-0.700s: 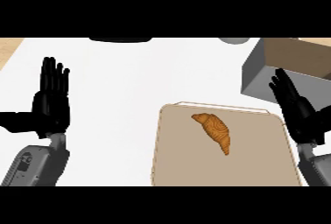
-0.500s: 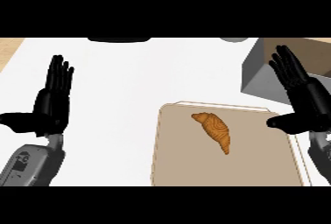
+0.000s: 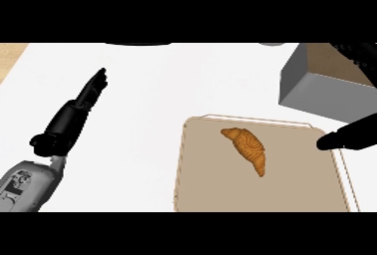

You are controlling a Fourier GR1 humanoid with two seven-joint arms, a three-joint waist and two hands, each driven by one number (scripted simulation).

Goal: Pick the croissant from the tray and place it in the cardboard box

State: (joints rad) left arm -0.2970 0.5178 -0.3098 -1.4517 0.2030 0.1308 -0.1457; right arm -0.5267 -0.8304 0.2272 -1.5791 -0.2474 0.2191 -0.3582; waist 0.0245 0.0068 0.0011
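A golden-brown croissant (image 3: 247, 150) lies lengthwise on the beige tray (image 3: 210, 191), in its upper middle. The cardboard box (image 3: 318, 87), grey outside and brown inside, stands just beyond the tray's far right corner. My right hand (image 3: 349, 139) is at the view's right edge, its thumb over the tray's right rim and its fingertips (image 3: 359, 52) up over the box; most of the palm is cut off. It is open and holds nothing, right of the croissant and apart from it. My left hand (image 3: 76, 116) is out to the left over the white counter, fingers straight, seen edge-on.
The white counter (image 3: 169, 79) spreads left of and beyond the tray. A wooden strip (image 3: 10, 56) shows at the far left corner. Dark objects (image 3: 140, 44) sit at the counter's far edge.
My right hand has risen and moved right, so its fingers now reach over the box. My left hand has turned edge-on and tilted. The croissant has not moved.
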